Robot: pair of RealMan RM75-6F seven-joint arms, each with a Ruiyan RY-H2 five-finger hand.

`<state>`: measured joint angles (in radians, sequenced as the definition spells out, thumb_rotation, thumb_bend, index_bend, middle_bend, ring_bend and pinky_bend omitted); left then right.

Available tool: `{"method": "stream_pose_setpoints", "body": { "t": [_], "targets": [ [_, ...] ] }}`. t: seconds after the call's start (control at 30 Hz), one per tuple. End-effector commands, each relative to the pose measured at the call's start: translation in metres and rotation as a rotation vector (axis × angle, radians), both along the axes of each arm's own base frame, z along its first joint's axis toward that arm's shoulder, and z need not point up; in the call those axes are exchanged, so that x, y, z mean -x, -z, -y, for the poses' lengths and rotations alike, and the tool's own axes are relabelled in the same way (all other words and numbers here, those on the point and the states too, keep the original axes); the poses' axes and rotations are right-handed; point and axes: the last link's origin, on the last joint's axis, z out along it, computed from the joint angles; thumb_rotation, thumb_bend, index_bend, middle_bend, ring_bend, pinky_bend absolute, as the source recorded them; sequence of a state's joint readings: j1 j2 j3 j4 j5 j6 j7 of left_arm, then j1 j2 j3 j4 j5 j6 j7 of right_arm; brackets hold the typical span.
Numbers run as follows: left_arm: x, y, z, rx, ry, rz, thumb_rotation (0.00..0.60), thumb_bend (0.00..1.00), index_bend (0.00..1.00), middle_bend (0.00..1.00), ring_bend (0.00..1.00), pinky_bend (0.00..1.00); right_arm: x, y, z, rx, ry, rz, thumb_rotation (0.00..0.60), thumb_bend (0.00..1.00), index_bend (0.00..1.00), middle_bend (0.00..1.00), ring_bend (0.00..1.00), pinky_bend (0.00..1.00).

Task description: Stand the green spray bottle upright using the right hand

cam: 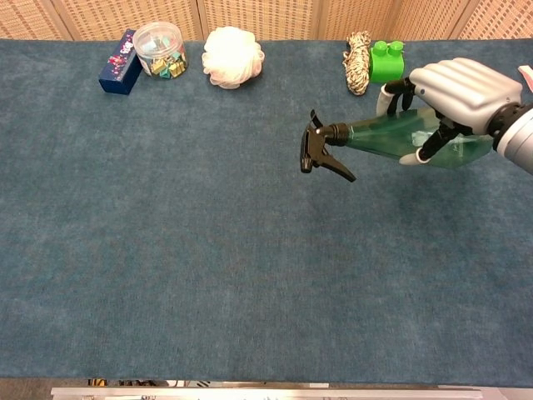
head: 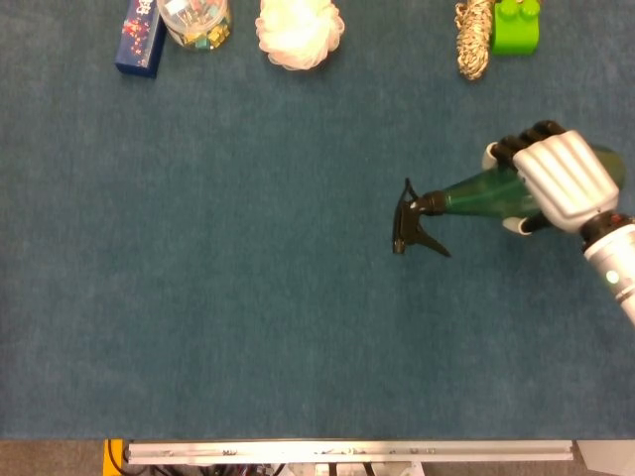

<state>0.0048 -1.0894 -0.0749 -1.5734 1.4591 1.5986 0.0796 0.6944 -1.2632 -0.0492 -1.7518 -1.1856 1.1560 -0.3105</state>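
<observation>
Head view looks straight down on the table (head: 248, 327); chest view faces it obliquely, sharing the whole surface.

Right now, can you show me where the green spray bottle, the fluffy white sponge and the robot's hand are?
green spray bottle (cam: 379, 139), chest view, on its green body.
white bath sponge (cam: 233, 56), chest view, on its middle.
right hand (cam: 454, 83), chest view, on its back.

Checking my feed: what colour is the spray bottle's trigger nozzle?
Black, on the green translucent plastic spray bottle; clearest in the chest view.
</observation>
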Motion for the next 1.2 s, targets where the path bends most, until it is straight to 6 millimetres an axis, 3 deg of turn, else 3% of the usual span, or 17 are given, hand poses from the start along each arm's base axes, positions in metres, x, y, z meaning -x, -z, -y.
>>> {"method": "stream_pose_setpoints", "body": {
  "t": [0.03, 0.5, 1.0, 1.2],
  "targets": [
    [0.0, 0.0, 0.0, 0.0, -0.001, 0.0, 0.6, 0.04, 0.41, 0.25, 0.16, 0.33, 0.008, 0.0, 0.001, 0.04, -0.04, 0.233, 0.6, 0.05, 0.45, 0.48, 0.37, 0.27],
    [0.001, -0.001, -0.001, 0.0, -0.004, 0.003, 0.6, 0.04, 0.41, 0.25, 0.16, 0.33, 0.021, 0.021, 0.005, 0.088, -0.055, 0.824, 0.6, 0.04, 0.45, 0.49, 0.37, 0.3],
    [0.001, -0.001, -0.001, 0.005, -0.008, 0.004, 0.6, 0.04, 0.41, 0.25, 0.16, 0.33, 0.049, 0.046, 0.004, 0.155, 0.112, 1.229, 0.6, 0.04, 0.47, 0.5, 0.38, 0.34],
    [0.002, 0.0, -0.001, 0.009, -0.012, 0.001, 0.6, 0.04, 0.41, 0.25, 0.16, 0.33, 0.062, 0.052, 0.004, 0.166, 0.205, 1.309, 0.6, 0.03, 0.47, 0.5, 0.38, 0.34]
  ]
}}
